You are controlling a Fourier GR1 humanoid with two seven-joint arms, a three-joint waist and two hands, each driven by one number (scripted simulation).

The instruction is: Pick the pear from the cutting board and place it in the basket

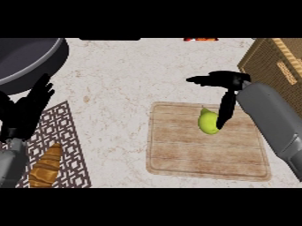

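Note:
A yellow-green pear (208,121) lies on the upper middle part of the wooden cutting board (199,154). My right hand (227,81) hangs just above and to the right of it, fingers straight, some pointing left and some reaching down along the pear's right side. Nothing is curled round the fruit. The woven basket (290,66) stands at the right edge, close behind that hand. My left hand (23,108) rests open at the left, fingers up.
A dark grey pot (16,59) fills the upper left corner. A croissant (46,167) lies on a patterned brown mat (62,132) at the lower left. Something orange-red (200,39) shows at the far edge.

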